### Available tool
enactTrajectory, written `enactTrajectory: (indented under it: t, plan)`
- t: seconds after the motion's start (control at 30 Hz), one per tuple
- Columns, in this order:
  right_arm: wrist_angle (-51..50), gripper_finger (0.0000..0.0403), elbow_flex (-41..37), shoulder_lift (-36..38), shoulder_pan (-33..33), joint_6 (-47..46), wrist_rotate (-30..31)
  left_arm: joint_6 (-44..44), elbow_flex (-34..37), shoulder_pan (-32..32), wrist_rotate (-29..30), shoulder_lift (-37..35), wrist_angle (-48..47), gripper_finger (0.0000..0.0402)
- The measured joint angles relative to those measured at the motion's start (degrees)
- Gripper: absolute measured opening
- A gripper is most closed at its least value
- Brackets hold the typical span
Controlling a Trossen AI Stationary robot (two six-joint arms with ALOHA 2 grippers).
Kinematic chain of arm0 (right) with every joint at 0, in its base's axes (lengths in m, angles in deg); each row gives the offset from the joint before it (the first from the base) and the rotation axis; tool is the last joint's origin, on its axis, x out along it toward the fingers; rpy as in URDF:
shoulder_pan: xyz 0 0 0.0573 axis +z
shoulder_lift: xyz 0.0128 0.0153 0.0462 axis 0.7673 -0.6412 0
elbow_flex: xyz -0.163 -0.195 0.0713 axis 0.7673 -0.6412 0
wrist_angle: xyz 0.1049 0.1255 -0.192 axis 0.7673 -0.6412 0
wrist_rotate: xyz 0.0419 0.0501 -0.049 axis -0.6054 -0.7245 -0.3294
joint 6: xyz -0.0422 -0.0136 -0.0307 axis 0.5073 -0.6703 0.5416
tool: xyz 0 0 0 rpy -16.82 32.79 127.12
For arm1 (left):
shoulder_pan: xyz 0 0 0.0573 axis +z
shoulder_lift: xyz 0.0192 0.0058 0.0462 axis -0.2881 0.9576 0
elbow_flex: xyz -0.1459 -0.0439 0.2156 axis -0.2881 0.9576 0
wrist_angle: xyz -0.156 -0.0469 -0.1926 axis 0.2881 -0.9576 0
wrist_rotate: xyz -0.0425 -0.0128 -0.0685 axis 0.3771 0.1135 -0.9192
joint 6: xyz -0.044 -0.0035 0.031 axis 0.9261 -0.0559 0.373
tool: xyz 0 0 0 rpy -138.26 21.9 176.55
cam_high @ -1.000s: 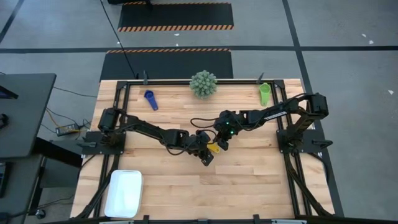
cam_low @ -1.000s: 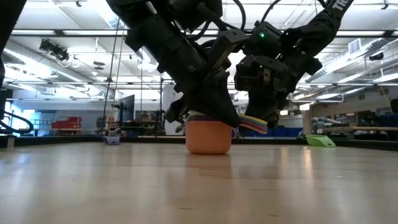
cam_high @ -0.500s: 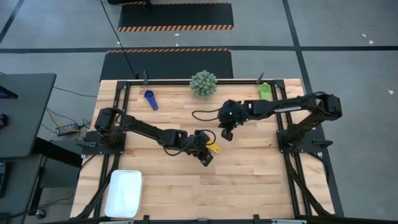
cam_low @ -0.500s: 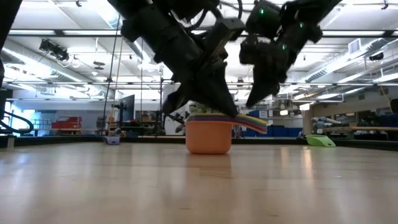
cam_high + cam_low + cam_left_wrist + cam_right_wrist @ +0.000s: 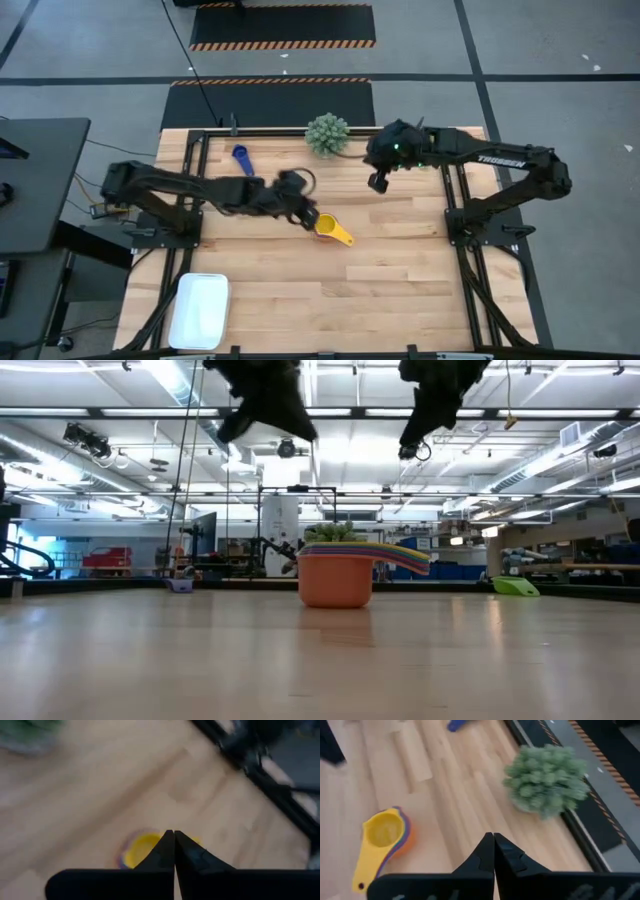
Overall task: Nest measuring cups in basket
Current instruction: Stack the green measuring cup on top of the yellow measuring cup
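A nested stack of measuring cups (image 5: 328, 226) stands on its orange base (image 5: 335, 582) at mid-table, yellow cup on top (image 5: 382, 831), handles pointing toward the near right. My left gripper (image 5: 173, 833) is shut and hovers above the stack's left side (image 5: 303, 212). My right gripper (image 5: 493, 836) is shut, raised, and sits far-right of the stack (image 5: 377, 184). A dark blue cup (image 5: 241, 159) lies near the far left edge. A green cup (image 5: 517, 587) lies far right; my right arm hides it in the high view. The white basket (image 5: 199, 310) sits at the near left corner.
A spiky green plant (image 5: 327, 134) stands at the middle of the far edge, close to my right gripper. A black frame rail (image 5: 300, 131) runs along the far edge. Bare wood spreads between the stack and the basket.
Both grippers have risen well clear of the cup stack and drawn apart. The left moved up and toward the table's left; the right swung up and toward the far edge, near the plant. The stack stays upright where it was.
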Motion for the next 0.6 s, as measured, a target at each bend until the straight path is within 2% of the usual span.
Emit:
enactTrajectory:
  t: [0.1, 0.3, 0.47, 0.6]
  plan:
    - [-2.8, 0.0001, 1.2, -0.02, -2.91, -0.2, 0.82, 1.28, 0.01, 2.0, 2.31, -4.29, -7.55, 0.0003]
    - [-3.89, 0.0001, 1.17, -2.83, -10.32, -3.98, 7.78, 3.51, 0.07, 6.54, 2.7, -8.93, -20.51, 0.0002]
    - [-5.09, 0.0001, 1.15, -5.58, -17.8, -9.58, 3.67, 3.97, -0.02, 10.36, 2.71, -10.87, -28.4, 0.0001]
    - [-5.44, 0.0001, 1.15, -7.68, -23.35, -13.17, 2.74, 0.32, 0.0, 13.39, 2.71, -12.45, -32.52, 0.0002]
